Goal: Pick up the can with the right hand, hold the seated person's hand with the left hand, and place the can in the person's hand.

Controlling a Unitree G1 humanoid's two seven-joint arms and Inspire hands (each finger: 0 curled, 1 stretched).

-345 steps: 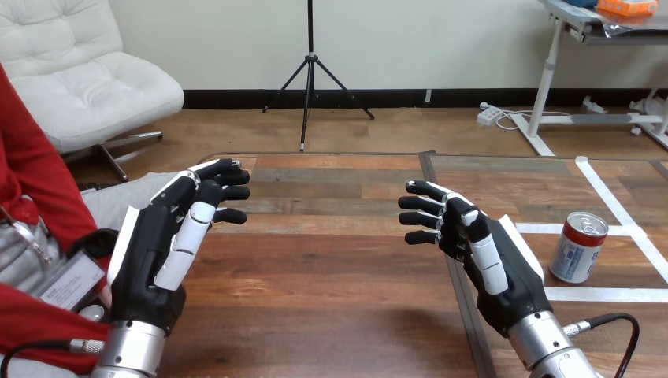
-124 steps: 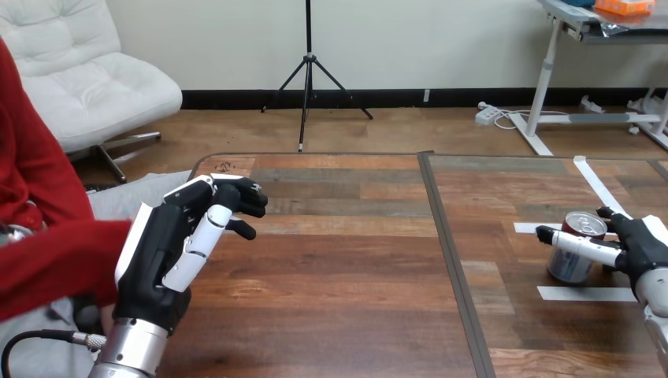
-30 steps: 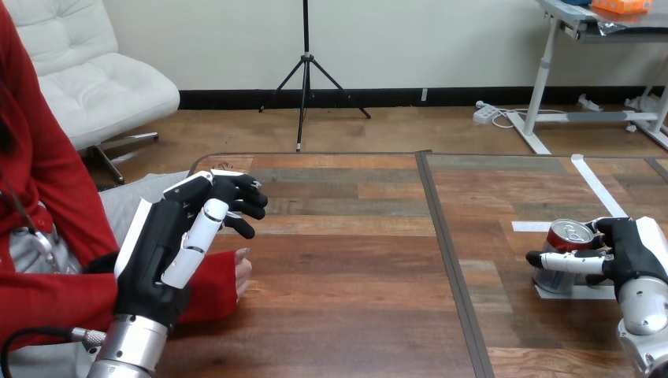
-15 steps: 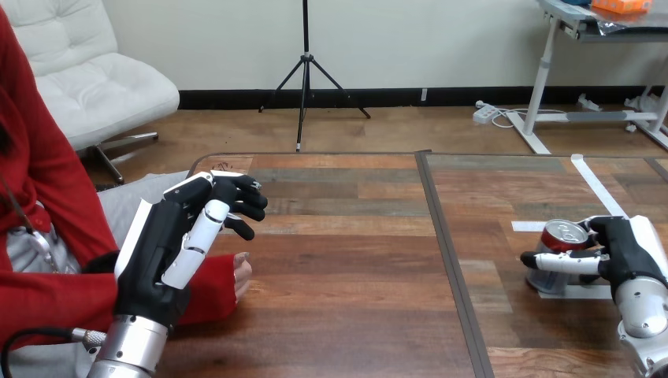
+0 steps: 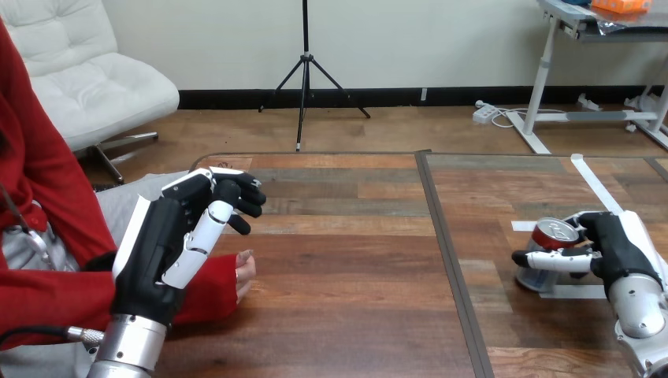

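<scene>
Right hand (image 5: 613,253) is clamped on the can (image 5: 547,236), thumb across its front and fingers round the back. The can's tilted slightly to the right, at the far right of the counter (image 5: 339,268) above a strip of white tape (image 5: 569,291). Left hand (image 5: 169,248) is up near the left edge, fingers loose and holding nothing. The person's hand (image 5: 244,272) rests on the counter just beside it.

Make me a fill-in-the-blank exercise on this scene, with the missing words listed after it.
1. The robot's right hand has its fingers curled round the ____.
2. The person's hand rests on the ____.
3. The robot's left hand, raised near the person's hand, holds ____.

Missing words: can; table; nothing.
</scene>
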